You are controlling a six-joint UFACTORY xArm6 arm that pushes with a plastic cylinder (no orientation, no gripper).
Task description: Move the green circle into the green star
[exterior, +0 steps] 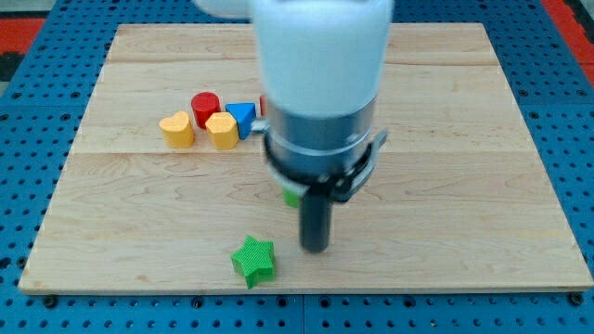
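the green circle shows only as a sliver behind my rod, just above my tip, up and right of the green star. it looks light, rigid, likely to slide easily; push its far side (no hand here, nothing grips). yellow heart, yellow hexagon, red cylinder and blue triangle sit well apart on the tabletop, clear of the path.

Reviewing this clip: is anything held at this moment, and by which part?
Nothing is held. My tip ends a bare rod, standing just right of the green star; the green circle peeks out behind the rod.
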